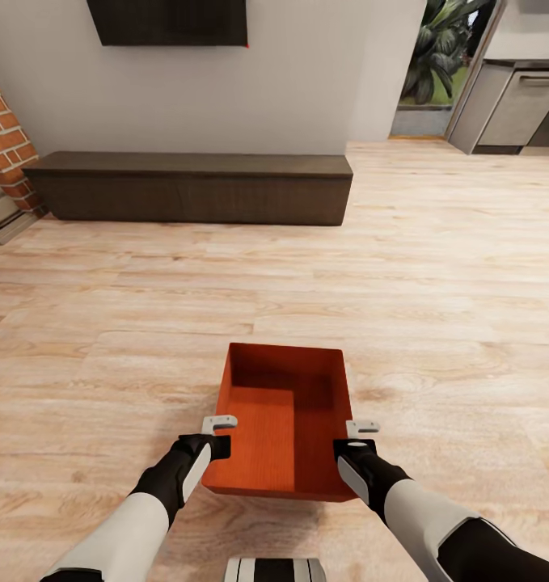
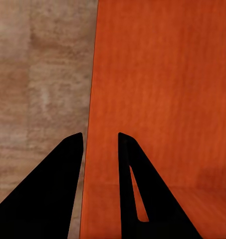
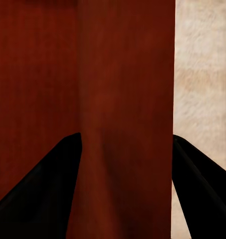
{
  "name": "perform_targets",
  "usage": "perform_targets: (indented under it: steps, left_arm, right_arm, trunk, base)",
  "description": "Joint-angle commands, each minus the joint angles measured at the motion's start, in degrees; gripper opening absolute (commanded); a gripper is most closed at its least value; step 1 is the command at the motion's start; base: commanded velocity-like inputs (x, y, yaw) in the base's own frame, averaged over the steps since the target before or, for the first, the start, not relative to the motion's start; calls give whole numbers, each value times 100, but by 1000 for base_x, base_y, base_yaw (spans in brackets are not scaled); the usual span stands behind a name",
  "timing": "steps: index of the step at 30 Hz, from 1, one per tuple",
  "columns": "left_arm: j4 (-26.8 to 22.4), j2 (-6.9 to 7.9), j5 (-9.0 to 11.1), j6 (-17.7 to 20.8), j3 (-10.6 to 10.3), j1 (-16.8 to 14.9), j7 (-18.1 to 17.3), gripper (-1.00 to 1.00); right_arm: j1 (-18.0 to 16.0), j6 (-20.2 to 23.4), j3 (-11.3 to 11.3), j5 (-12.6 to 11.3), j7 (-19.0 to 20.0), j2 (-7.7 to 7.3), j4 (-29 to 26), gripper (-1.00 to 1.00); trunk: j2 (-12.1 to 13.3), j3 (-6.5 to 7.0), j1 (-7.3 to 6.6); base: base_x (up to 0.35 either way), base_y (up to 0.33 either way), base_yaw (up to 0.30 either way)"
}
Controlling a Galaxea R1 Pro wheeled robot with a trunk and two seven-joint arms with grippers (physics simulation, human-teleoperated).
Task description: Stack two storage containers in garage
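One orange-red storage container (image 1: 282, 420), open-topped and empty, hangs between my two arms just in front of my trunk, over the living room's light wood planks (image 1: 436, 283). My left gripper (image 1: 219, 423) is shut on its left wall, and my right gripper (image 1: 361, 428) is shut on its right wall. In the left wrist view the left gripper (image 2: 100, 137) has one finger outside and one inside the orange wall (image 2: 162, 99). In the right wrist view the right gripper (image 3: 126, 137) straddles the dark red wall (image 3: 122, 74) the same way.
A long dark low cabinet (image 1: 193, 187) stands against the far wall under a dark wall panel (image 1: 169, 20). A brick pillar (image 1: 3, 137) is at the far left. At the back right are a doorway with a plant (image 1: 436, 56) and grey kitchen units (image 1: 521, 105).
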Motion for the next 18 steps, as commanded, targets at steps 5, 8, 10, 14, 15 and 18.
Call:
perform_targets:
  steps: [5,8,10,14,15,18]
  left_arm:
    - [10,-1,-80,44,5,3,60,-100]
    - [10,-1,-80,42,3,3,60,-100]
    - [10,-1,-80,40,2,3,60,-100]
    - [10,-1,-80,41,1,3,60,-100]
    - [10,-1,-80,40,0,3,60,-100]
    - [6,-1,-80,41,0,3,60,-100]
  right_arm:
    - [-5,41,0,135,-34,9,-45,-100]
    - [-5,45,0,143,-34,13,-47,-100]
    - [-5,49,0,145,-34,10,-47,-100]
    - [-5,58,0,150,-34,13,-52,-100]
    - [-5,54,0,154,-34,20,-57,-100]
    - [-5,48,0,165,-34,27,-82,-100]
  trunk:
    - [201,87,-111]
    - [321,140,-177]
    - [401,176,-221]
    - [561,248,-309]
    - [602,266,-331]
    - [722,320,-397]
  base:
    - [0,0,0]
    - [0,0,0]
    - [0,0,0]
    - [0,0,0]
    - [0,0,0]
    - [0,0,0]
